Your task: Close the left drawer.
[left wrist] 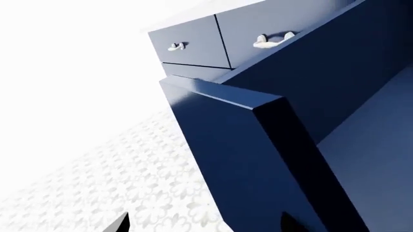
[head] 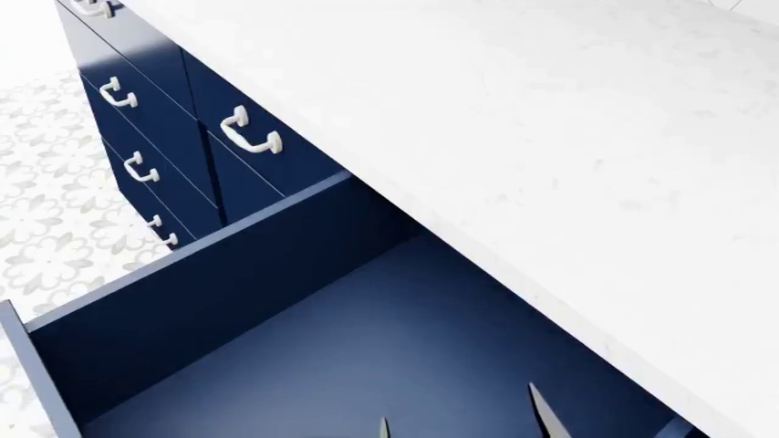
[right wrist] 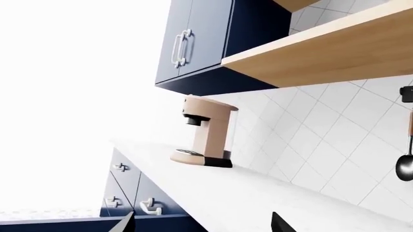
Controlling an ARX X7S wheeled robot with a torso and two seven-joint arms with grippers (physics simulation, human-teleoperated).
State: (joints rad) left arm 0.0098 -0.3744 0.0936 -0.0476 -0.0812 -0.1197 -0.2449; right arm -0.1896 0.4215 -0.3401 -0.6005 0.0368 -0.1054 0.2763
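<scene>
Head view: the left drawer is standing pulled far out from under the white countertop.
Its front panel is being seen edge-on toward 8 o'clock; the long axis is running 11 to 5 o'clock. A rigid, smooth box on slides is being judged, best pushed flat on that front. Both grippers' tips are being shown spread apart, nothing held.

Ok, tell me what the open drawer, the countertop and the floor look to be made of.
The left drawer: likely painted wood or board, satin navy; its edges catch soft highlights.
The countertop: looks like polished white stone, marble or quartz, with faint grey veining.
The floor: probably ceramic tile, pale with a repeating floral pattern.
</scene>
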